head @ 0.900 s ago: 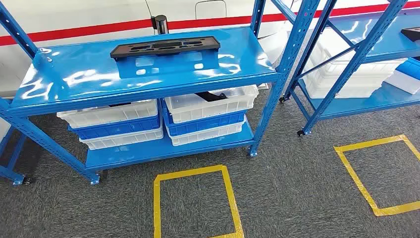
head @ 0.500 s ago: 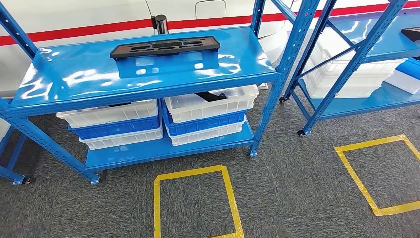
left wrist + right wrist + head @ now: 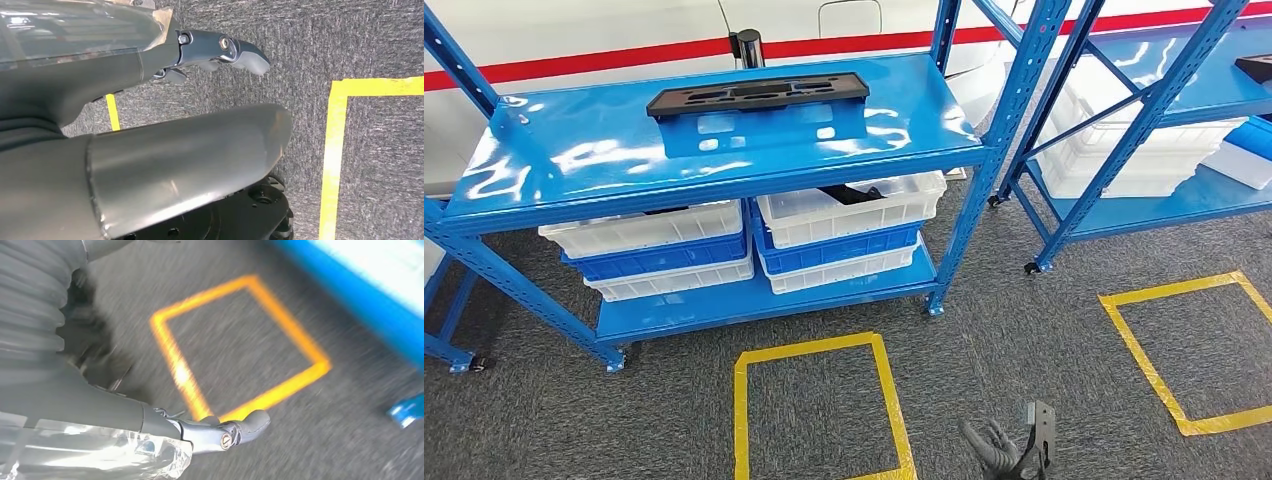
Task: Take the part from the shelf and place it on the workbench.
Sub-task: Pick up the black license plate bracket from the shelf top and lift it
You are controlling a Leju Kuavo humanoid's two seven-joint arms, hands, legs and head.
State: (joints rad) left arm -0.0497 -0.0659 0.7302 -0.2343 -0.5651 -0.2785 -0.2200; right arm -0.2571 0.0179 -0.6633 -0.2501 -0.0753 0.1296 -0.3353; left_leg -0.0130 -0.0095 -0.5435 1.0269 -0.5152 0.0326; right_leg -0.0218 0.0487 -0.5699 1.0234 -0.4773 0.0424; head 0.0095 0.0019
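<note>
Part (image 3: pixel 757 96) lies flat on the shelf (image 3: pixel 604 150) top near its back edge, long axis along that edge. Right robot hand (image 3: pixel 1009 450) empty, fingers spread; left robot hand (image 3: pixel 220 50) grasp unclear.

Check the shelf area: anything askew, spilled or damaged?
Nothing stands out. The black part lies flat on the top shelf, the crates below sit stacked square, and the floor tape is intact. The right robot hand is high over the carpet, holding nothing.
</note>
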